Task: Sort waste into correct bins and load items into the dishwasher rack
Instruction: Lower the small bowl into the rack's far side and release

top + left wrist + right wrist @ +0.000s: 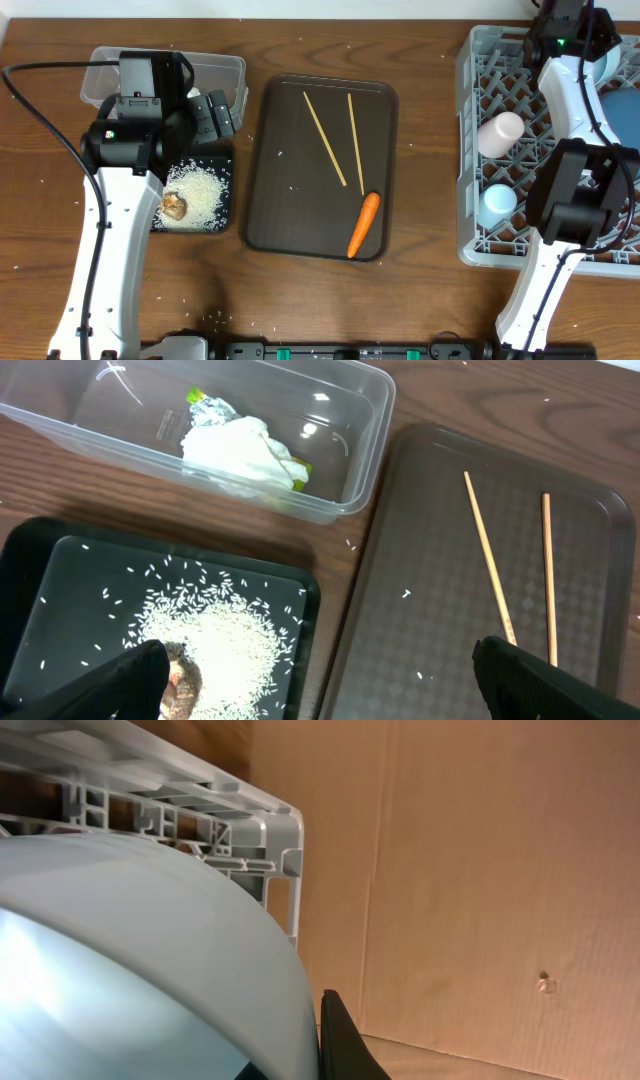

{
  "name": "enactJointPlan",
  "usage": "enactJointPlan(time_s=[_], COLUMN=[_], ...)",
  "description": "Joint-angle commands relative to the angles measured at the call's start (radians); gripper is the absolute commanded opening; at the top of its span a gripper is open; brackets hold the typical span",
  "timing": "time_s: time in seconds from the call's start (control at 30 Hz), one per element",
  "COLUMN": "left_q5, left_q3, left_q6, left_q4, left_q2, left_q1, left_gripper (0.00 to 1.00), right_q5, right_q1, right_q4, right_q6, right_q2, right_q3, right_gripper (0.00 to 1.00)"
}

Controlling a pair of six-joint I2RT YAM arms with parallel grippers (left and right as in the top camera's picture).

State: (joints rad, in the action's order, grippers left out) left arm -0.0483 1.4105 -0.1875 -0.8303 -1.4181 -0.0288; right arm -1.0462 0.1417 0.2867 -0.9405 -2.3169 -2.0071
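My left gripper (330, 680) hangs released, the rice (215, 640) in the black tray (40, 560) just below it. My right gripper (598, 48) is clenched, the pale-blue bowl (120, 950) touching its finger, by the rack (270, 830) corner.

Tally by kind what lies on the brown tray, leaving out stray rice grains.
Chopsticks: 2
Carrot: 1
Total: 3
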Motion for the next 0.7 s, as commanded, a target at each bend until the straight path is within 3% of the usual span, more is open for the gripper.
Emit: enactJointPlan(time_s=[0.0,0.17,0.3,0.67], left_q5=[0.008,0.008,0.008,0.008], left_q3=[0.004,0.004,0.004,0.004], left_q6=[-0.013,-0.013,-0.013,-0.013], left_q4=[-0.002,-0.002,-0.002,-0.002], left_q2=[-0.007,-0.007,-0.007,-0.007], left_q1=[0.003,0.003,0.003,0.003], left_gripper=[0.98,0.98,0.98,0.98], right_q5=[-0.027,-0.027,-0.038,-0.058], right_q1=[0.011,0.011,0.010,-0.015], right_q4=[-0.006,0.010,0.024,0.005], right_q6=[-0.026,-0.025,-0.025,-0.025], right_q2=[-0.025,-0.035,-0.064,-0.102], right_q3=[0.003,0.009,0.009,0.009], right_gripper=[0.01,0.01,0.10,0.14])
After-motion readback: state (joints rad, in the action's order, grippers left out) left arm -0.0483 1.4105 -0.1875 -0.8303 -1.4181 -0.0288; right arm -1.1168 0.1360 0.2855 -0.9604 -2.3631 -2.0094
